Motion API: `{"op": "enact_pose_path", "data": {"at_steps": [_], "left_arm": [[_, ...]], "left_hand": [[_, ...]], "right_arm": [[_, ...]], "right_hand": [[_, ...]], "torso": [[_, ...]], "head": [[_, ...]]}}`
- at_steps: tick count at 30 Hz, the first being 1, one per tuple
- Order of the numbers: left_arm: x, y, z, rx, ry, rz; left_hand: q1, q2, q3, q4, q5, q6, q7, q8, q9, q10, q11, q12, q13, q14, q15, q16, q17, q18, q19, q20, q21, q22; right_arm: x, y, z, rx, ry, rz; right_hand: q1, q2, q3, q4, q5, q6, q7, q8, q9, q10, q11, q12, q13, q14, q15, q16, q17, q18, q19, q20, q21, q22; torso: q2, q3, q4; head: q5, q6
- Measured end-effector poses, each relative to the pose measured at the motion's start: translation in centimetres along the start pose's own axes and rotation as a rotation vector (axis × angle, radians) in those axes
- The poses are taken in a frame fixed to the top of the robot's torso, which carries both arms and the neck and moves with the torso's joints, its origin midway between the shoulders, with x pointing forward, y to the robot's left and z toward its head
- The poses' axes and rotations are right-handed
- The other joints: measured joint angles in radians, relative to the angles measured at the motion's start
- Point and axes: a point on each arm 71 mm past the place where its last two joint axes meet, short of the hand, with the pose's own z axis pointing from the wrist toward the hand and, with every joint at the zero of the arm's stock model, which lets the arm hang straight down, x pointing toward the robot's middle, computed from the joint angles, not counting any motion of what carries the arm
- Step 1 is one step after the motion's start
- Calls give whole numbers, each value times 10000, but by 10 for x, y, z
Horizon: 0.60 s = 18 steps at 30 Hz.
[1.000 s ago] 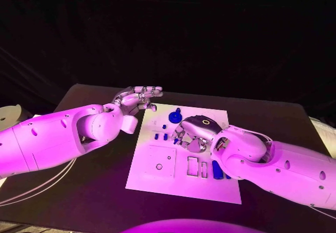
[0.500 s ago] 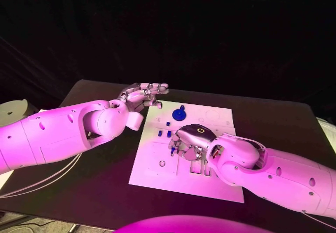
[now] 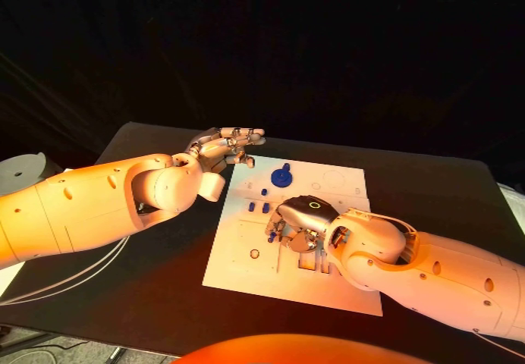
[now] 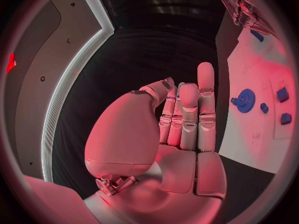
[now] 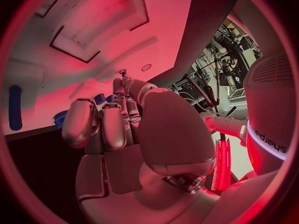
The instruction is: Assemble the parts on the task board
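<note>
The right hand (image 3: 297, 224) hangs low over the middle of the board (image 3: 334, 296), fingers curled down toward a small blue part (image 3: 271, 236) at its fingertips; whether it has that part pinched or is merely touching it cannot be told from here. The left hand (image 3: 224, 149) hovers off the board's ten o'clock corner, fingers held loosely together and grasping nothing. On the board, a blue gear (image 3: 282, 177) lies at about twelve o'clock, with two small blue blocks (image 3: 257, 206) just below it, between the gear and the right hand. The wrist camera behind the right hand catches a long blue bar (image 5: 15, 107) lying flat on the board, well apart from the fingers. The slip most likely from here is a poor pinch: the part at the fingertips is small, the fingers crowd it, and a squeeze off its middle could flick it across the board or knock the neighbouring blocks askew. A tilted part would also jam at the lip of a slot rather than drop in. The part at the fingertips looks upright or steeply tilted, long axis roughly twelve to six in the head view, though the hand hides too much to be sure.
</note>
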Motion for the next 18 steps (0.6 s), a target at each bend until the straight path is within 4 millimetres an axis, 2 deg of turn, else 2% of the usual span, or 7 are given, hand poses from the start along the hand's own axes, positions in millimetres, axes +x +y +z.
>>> {"op": "enact_pose_path", "data": {"at_steps": [18], "left_arm": [[-1,0,-1,-13,-16,3]], "left_hand": [[0,0,0,0,0,0,0,0,0,0,0,0,0,7,8,0,1,0,0,0,0,1]], "right_arm": [[4,3,6,108,247,-263]], "right_hand": [[-91,-16,-1,0,-3,-21,11,-14,10,12,14,1,-18,0,0,0,-11,1,0,0,0,-10]], "torso": [[-5,-13,-1]], "head": [[20,-33]]}}
